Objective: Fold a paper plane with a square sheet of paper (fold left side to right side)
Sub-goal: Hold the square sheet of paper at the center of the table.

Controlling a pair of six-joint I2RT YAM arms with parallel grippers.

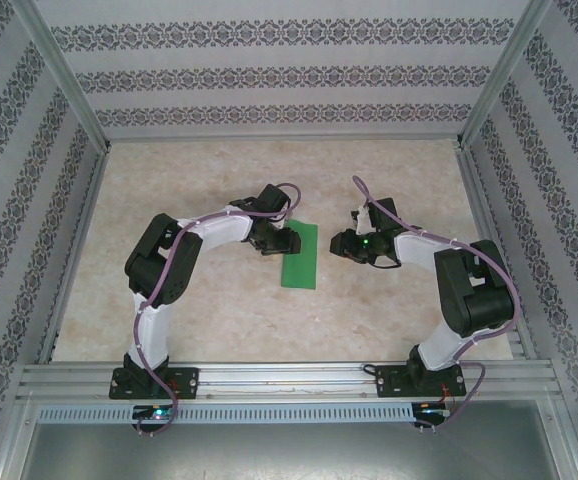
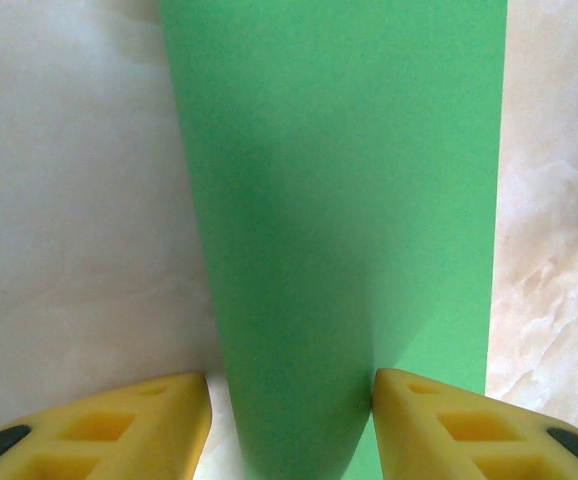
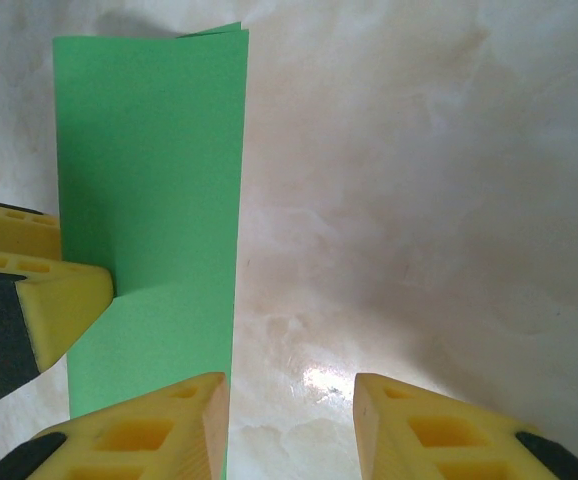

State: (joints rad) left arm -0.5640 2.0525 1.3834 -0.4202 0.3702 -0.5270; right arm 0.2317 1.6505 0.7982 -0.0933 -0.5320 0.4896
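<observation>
The thin bright green sheet of paper lies mid-table on the pale marbled tabletop, doubled into a narrow strip, with its layers slightly offset at the far end. It's feather-light, floppy and slidey, so I'd pin it flat rather than pinch it, and lift only by a free edge. The left gripper has its fingers spread astride the folded side, which maybe looks puffy (could be shadow). The right gripper is spread too and empty, just beside the paper's right edge.

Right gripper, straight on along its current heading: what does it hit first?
Probably bare table: the right gripper points at marble just beside the green paper. One finger may clip the sheet's edge; depth is unclear.
</observation>
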